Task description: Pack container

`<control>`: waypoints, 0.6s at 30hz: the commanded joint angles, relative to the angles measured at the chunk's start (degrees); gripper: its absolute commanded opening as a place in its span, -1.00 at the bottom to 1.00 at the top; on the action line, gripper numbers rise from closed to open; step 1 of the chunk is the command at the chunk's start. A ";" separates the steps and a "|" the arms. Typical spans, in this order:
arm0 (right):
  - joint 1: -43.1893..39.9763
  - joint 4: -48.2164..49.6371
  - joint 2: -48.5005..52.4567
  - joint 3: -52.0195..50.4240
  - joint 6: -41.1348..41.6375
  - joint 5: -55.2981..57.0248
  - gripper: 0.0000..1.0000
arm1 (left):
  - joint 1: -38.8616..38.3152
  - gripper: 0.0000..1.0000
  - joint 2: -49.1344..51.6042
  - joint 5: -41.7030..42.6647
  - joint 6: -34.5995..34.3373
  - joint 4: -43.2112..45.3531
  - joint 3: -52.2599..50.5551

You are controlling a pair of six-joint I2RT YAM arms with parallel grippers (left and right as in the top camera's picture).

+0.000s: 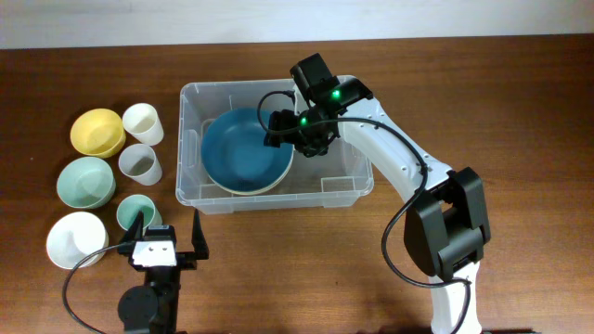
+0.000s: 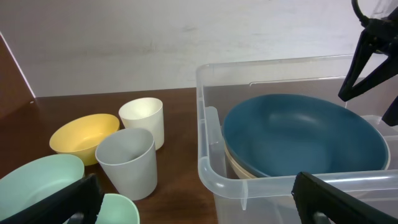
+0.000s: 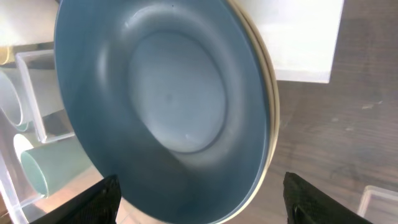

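Container [image 1: 278, 202] sat mid-desk [image 1: 520, 93], holding a blue bowl [image 1: 246, 150] nested on a cream bowl [image 2: 233, 165]. The right end effector [image 1: 281, 128] hung spread over the bowl's rim, gripping nothing, so that placement looked done. The left end effector [image 1: 167, 234], also spread, faced the cups [image 1: 142, 122] and loose bowls [image 1: 97, 132] to the container's left. One of these likely needed grasping next.

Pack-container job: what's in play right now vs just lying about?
In play: container, blue bowl nested in a cream bowl inside it, right gripper open above.
Lying about, likely packed later: yellow bowl, mint bowl, white bowl, white cup, grey cup, mint cup.
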 commanded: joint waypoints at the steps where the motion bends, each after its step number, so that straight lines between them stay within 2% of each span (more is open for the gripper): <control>1: 0.50 -0.07 0.22 -0.13 -0.72 2.40 0.58 | 0.28 0.99 -0.44 0.61 -0.33 -0.20 -0.26; 10: 0.24 -1.29 0.22 -0.13 -3.15 8.39 0.64 | 0.28 0.99 -0.44 0.61 -0.33 -0.20 -0.26; 13: 0.24 -1.05 -0.04 0.42 -5.73 10.51 0.56 | 0.28 0.99 -0.44 0.61 -0.33 -0.20 -0.26; 16: -0.11 -4.35 -1.55 4.83 -6.88 16.52 0.53 | 0.28 0.99 -0.44 0.61 -0.33 -0.20 -0.26; 18: -0.42 -8.15 -3.32 10.10 -7.76 21.27 0.64 | 0.28 0.99 -0.44 0.61 -0.33 -0.20 -0.26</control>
